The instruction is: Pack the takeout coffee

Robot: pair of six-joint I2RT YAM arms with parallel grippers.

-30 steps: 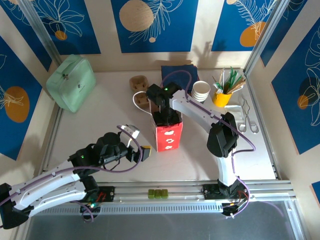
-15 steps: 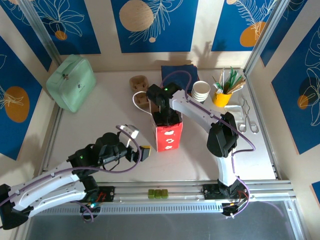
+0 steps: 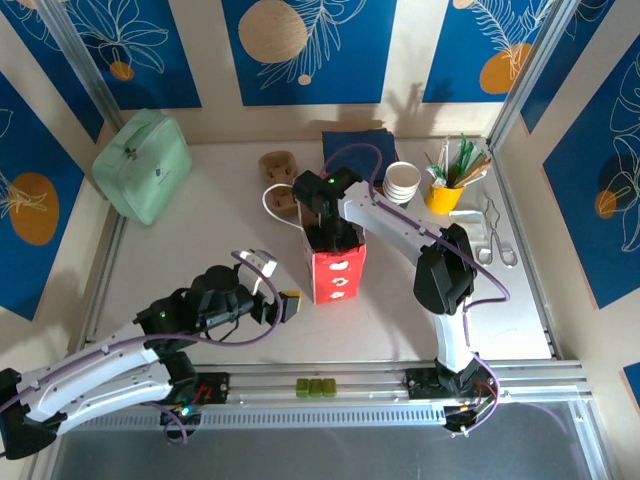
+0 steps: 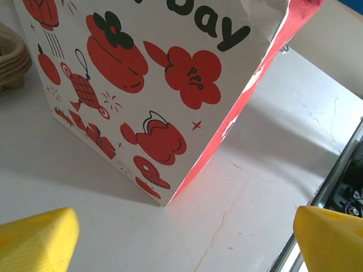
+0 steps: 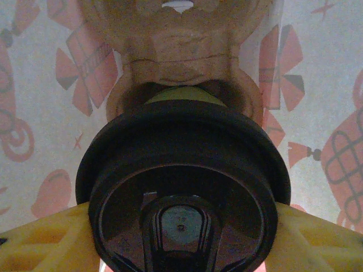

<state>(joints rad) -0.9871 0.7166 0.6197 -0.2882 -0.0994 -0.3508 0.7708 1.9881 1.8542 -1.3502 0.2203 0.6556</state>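
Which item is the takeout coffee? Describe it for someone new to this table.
Find the red-and-white paper bag standing mid-table, with the right hand inside its open top. Between that hand's yellow fingers sits the takeout coffee: a green cup under a round black lid, unlike the lidless white cups farther back.

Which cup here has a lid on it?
The green cup gripped by the right gripper inside the paper bag: it wears a black lid, while the white cups stacked at the back stand open.
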